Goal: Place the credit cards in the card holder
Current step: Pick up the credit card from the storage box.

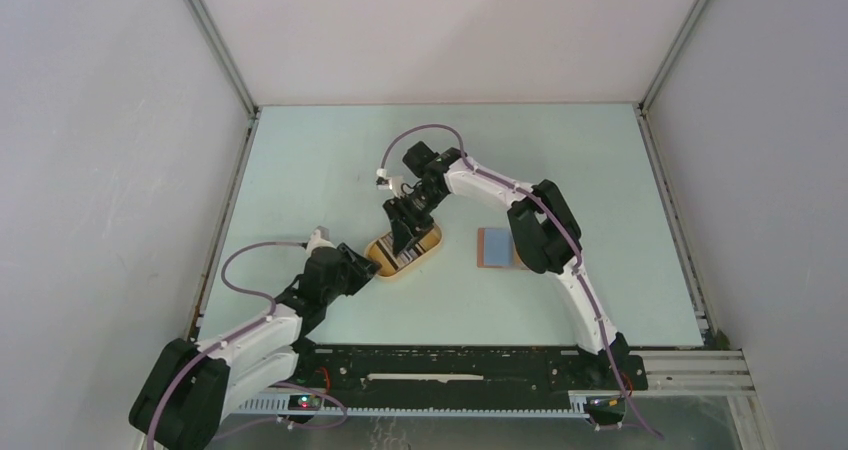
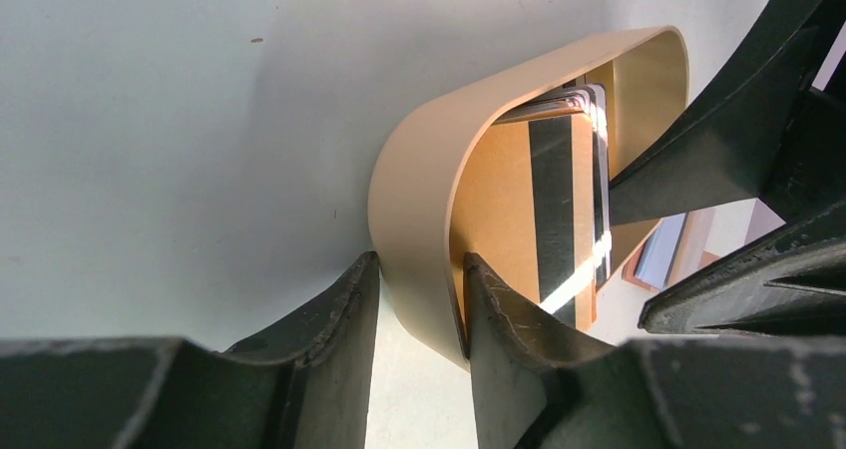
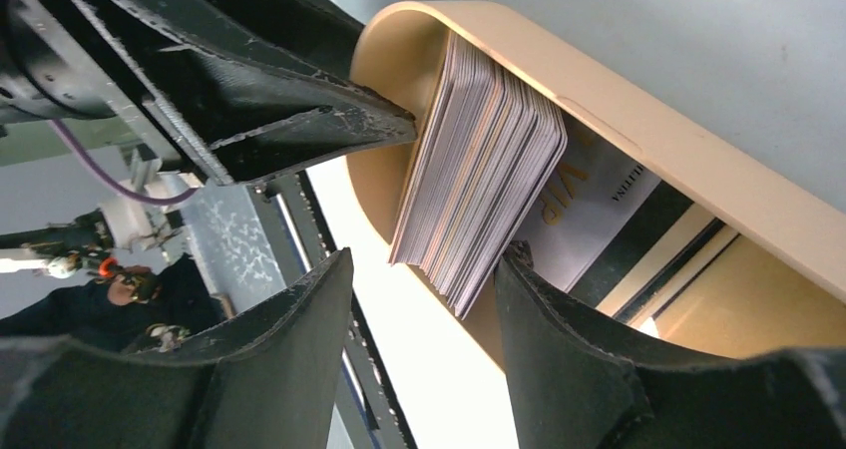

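Inside the yellow oval shallow tray (image 2: 409,200), the right pincer (image 3: 424,259) stands half open around the striped stack of plastic credit cards (image 3: 479,170).
At 3 o'clock lies the reddish-brown leather card holder (image 1: 494,247); the left pincer (image 2: 421,264) straddles the tray wall.

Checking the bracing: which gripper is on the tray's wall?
The left gripper, straddling the end wall of the yellow tray; the right gripper reaches inside around the credit cards.
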{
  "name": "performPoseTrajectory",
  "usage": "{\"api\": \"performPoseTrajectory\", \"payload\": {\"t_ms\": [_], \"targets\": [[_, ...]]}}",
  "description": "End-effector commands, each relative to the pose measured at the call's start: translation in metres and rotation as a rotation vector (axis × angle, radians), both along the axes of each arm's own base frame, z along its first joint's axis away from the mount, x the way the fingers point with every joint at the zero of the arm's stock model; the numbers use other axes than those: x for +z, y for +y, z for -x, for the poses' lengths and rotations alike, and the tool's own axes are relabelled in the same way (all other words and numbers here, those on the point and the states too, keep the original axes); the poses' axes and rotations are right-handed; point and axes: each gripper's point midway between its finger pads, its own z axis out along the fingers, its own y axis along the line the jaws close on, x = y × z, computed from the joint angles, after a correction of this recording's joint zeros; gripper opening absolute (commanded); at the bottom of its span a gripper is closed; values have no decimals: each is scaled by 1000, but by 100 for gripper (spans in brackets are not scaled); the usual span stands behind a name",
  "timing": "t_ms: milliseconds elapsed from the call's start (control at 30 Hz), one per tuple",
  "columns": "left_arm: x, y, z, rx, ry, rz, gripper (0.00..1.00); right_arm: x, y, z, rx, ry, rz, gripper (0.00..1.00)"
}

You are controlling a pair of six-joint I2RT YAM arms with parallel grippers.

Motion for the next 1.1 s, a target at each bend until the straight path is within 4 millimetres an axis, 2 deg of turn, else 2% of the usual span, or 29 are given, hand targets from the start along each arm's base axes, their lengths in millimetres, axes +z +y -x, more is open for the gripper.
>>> {"api": "performPoseTrajectory", "payload": {"t_ms": [0, 167, 400, 533, 733, 1067], "targets": [[19, -11, -10, -36, -51, 34, 40, 15, 8, 9, -4, 118, -90, 63], [21, -15, -10, -60, -53, 44, 39, -7, 9, 7, -30, 86, -7, 67], [22, -17, -10, -69, -56, 50, 38, -15, 15, 14, -13, 116, -7, 72], [22, -17, -9, -69, -57, 49, 38, -7, 14, 15, -11, 122, -23, 70], [23, -17, -9, -70, -60, 50, 38, 12, 7, 4, -35, 91, -50, 69], [24, -16, -10, -66, -65, 49, 38, 24, -3, -5, -63, 86, -70, 67]]}}
